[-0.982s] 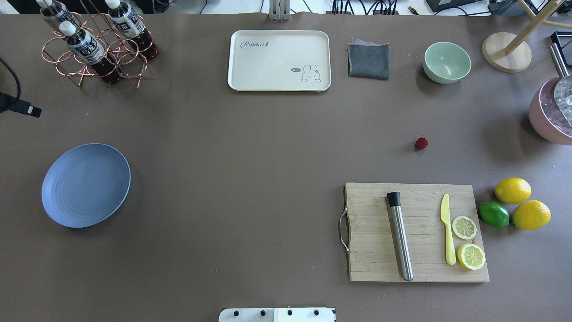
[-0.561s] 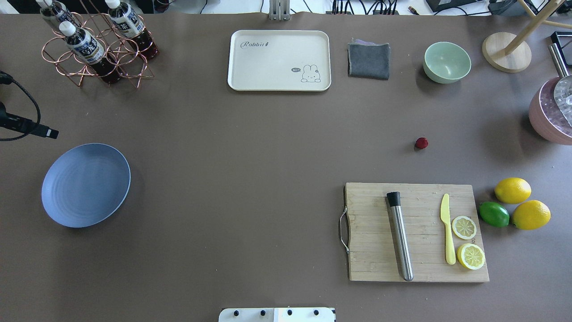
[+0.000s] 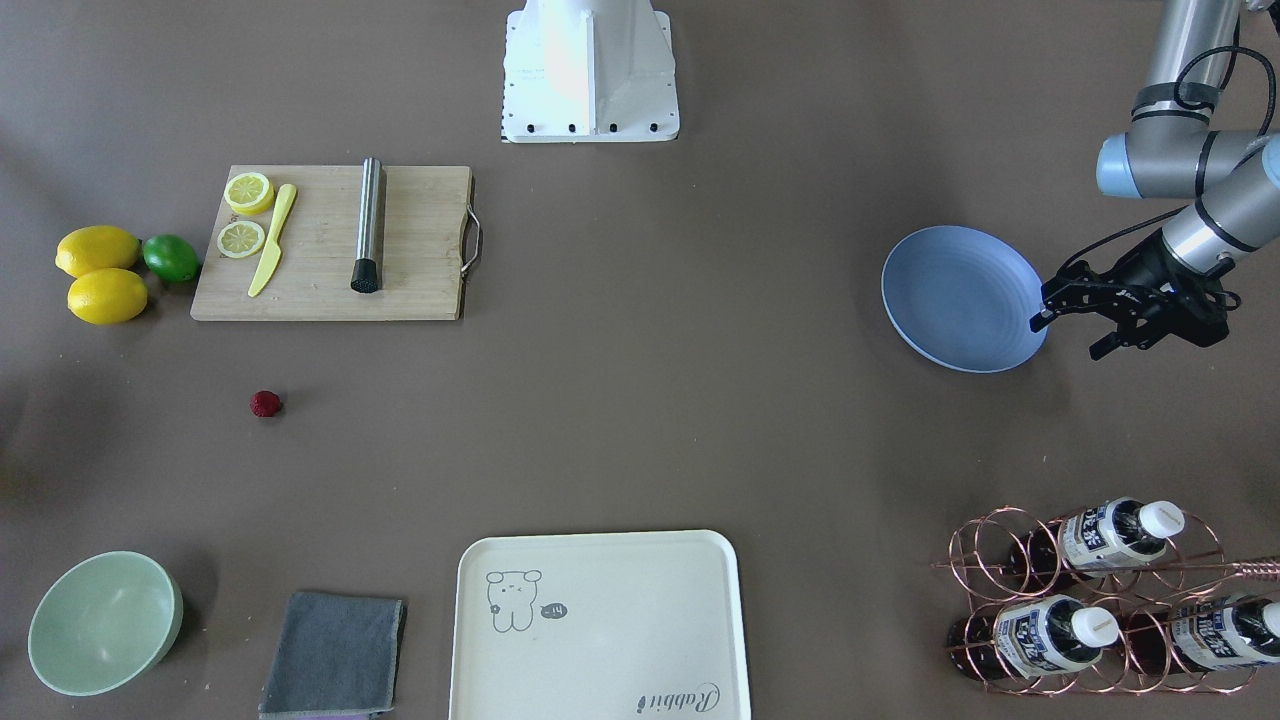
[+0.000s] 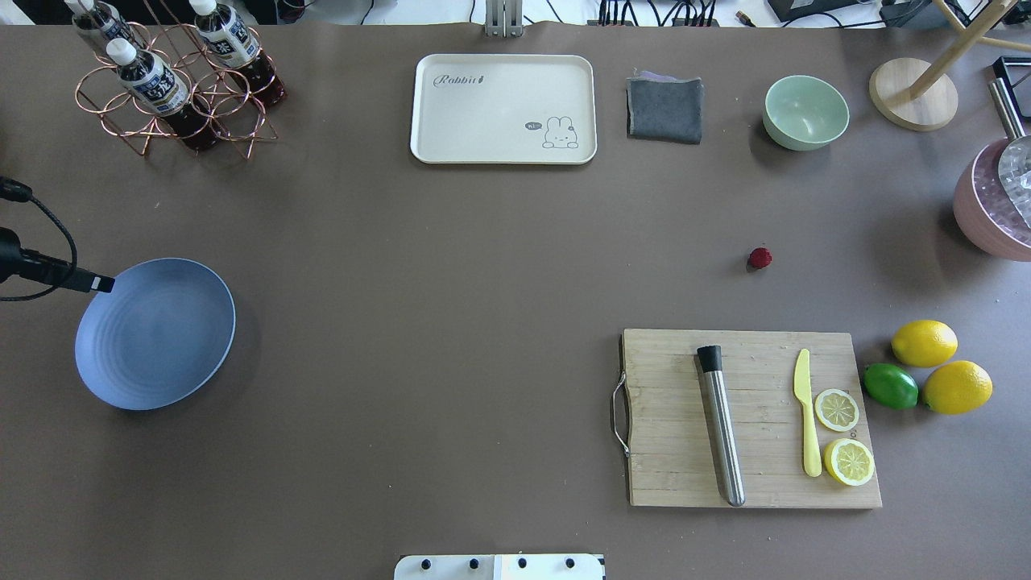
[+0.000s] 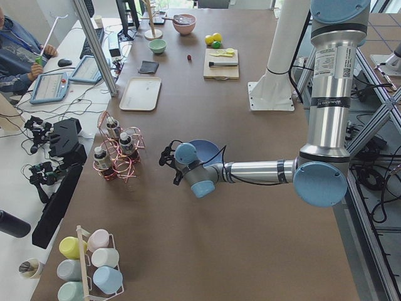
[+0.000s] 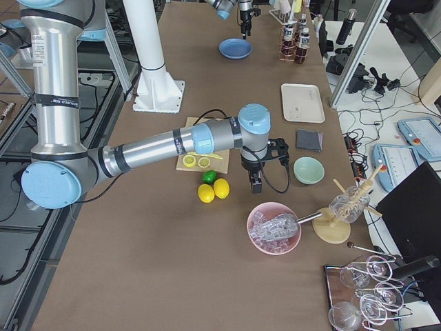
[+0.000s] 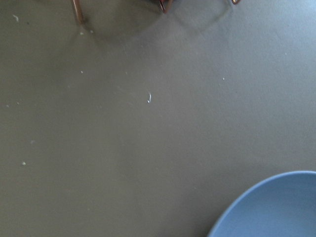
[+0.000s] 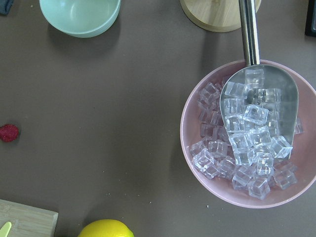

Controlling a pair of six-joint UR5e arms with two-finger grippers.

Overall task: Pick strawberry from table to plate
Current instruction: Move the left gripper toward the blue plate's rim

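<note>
The strawberry (image 4: 759, 258) (image 3: 265, 403), small and dark red, lies on the bare table (image 4: 451, 266) between the cutting board and the green bowl. It also shows at the left edge of the right wrist view (image 8: 9, 133). The light-blue plate (image 4: 155, 333) (image 3: 960, 298) sits far off on the left side, with nothing on it. My left gripper (image 3: 1068, 335) hovers open just beside the plate's outer rim, nothing between its fingers. My right gripper (image 6: 255, 186) hangs over the table near the lemons and the ice bowl; it is open.
A wooden cutting board (image 4: 753, 419) holds a steel muddler, a yellow knife and lemon slices. Two lemons and a lime (image 4: 890, 385) lie right of it. A cream tray (image 4: 503, 109), grey cloth (image 4: 664, 109), green bowl (image 4: 805, 111), pink ice bowl (image 8: 247, 133) and bottle rack (image 4: 173, 80) line the far side.
The left arm has come in from the table's left edge and moved up to the plate's rim. The strawberry and everything else have stayed put.
</note>
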